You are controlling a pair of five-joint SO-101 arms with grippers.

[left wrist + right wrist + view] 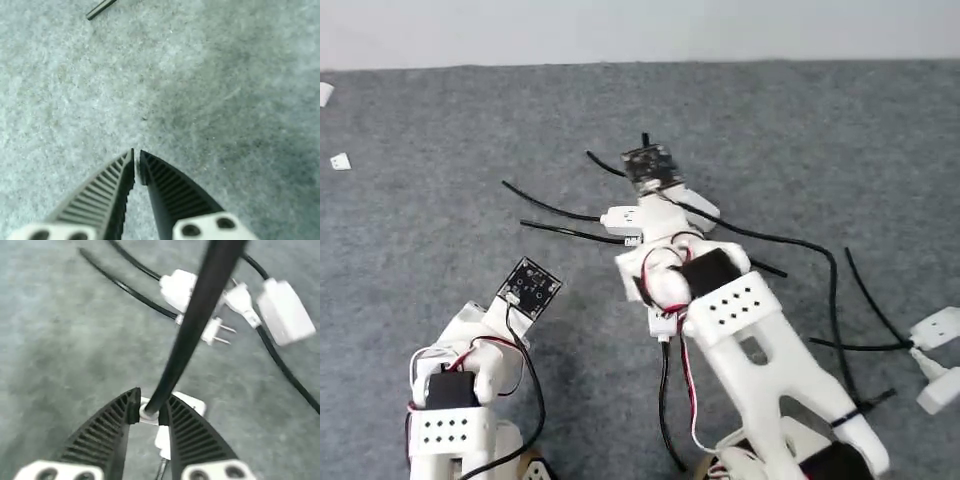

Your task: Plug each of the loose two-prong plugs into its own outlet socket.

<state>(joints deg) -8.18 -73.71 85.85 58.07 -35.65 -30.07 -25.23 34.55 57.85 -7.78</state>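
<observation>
One white plug [192, 403] pinched at its cord end between the ribbed fingers [115, 425] of the right gripper [149, 409], just above the carpet [60, 340], with its black cable [200, 315] rising straight out of the grip. Gripped there, most likely, to leave the prong end free for steering into a socket; prongs themselves hidden beneath the fingers.

Just beyond, lying on the carpet: a loose two-prong plug [216, 332] with prongs bare, a second plug [241, 299] near it, a white socket [176, 286] to one side and a larger socket block [286, 314] to the other. All clustered close, none visibly mated, probably bunched that way by the tangle of short cables.

Well apart from the cluster, at the right of the high view, two more white connectors [940, 328]; plug or socket, impossible to tell.

Left gripper [136, 159] low over bare carpet, fingers pressed almost together on nothing, seemingly set back to give the working arm room.
</observation>
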